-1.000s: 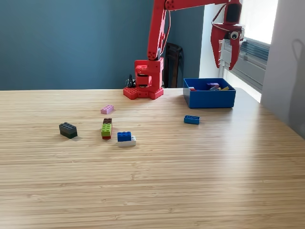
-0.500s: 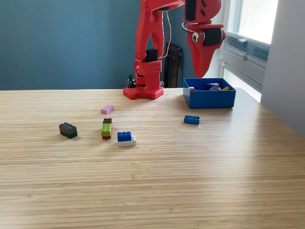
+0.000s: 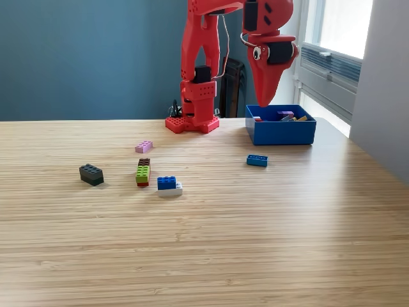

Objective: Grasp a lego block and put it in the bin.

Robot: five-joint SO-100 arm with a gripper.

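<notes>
My red gripper [image 3: 264, 101] hangs point-down in the air, just above the left rear corner of the blue bin [image 3: 281, 132]; its jaws look closed with nothing between them. The bin holds several small blocks [image 3: 285, 116]. On the table lie a blue lego block [image 3: 257, 160] in front of the bin, a pink one [image 3: 144, 146], a black one [image 3: 91, 174], a green block on red beside a brown one [image 3: 142, 173], and a blue block on white [image 3: 169, 185].
The arm's red base [image 3: 192, 123] stands at the table's back edge, left of the bin. A dark chair [image 3: 231, 86] is behind it. A grey wall [image 3: 383, 96] borders the exterior view's right side.
The arm swung from over the bin's right side leftward and folded in. In the last half second the gripper barely moved. The blocks have not moved.
</notes>
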